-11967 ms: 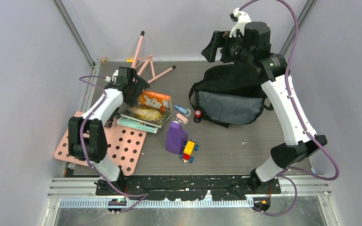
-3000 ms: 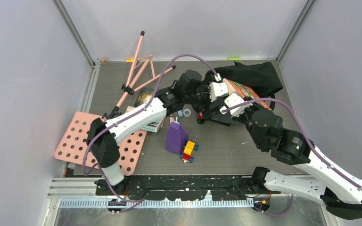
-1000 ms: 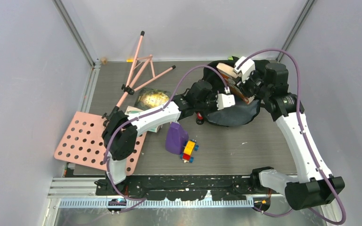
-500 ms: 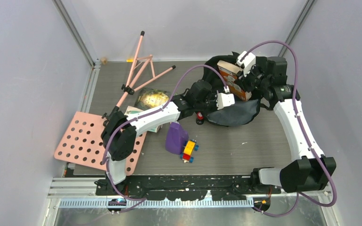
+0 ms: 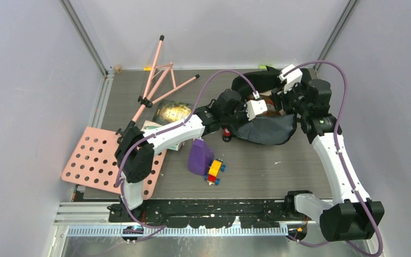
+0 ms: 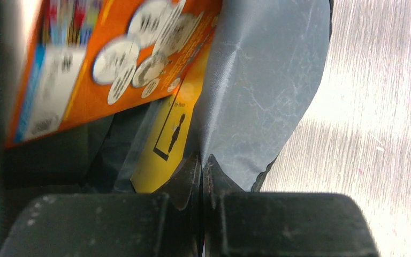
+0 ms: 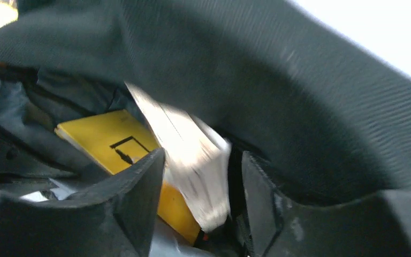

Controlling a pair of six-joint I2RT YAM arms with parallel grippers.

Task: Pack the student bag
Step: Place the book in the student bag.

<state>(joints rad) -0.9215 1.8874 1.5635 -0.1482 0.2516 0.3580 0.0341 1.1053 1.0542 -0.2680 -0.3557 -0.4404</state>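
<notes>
The student bag [image 5: 265,131], black with a grey lining, lies at the back right with its mouth held open. My left gripper [image 5: 261,114] is shut on the edge of the grey lining [image 6: 262,96], its tips [image 6: 203,163] pinched together on the fabric. An orange box [image 6: 85,69] sits inside the bag, above a yellow book [image 6: 166,139]. My right gripper [image 5: 281,101] reaches into the bag's mouth. Its jaws [image 7: 203,176] stand apart around the box's blurred white edge [image 7: 192,155], with a gap on the right side.
A purple bottle [image 5: 199,156] and a toy block car [image 5: 214,171] stand in front of the bag, a small red-capped item [image 5: 225,132] beside it. Books [image 5: 171,112] lie left of centre. A pink pegboard [image 5: 107,163] and pink rods [image 5: 158,80] are at the left.
The right gripper has gone down into the bag with the orange box and its jaws are opening. The box has sunk partly out of the top view. The left gripper now holds the lining.
</notes>
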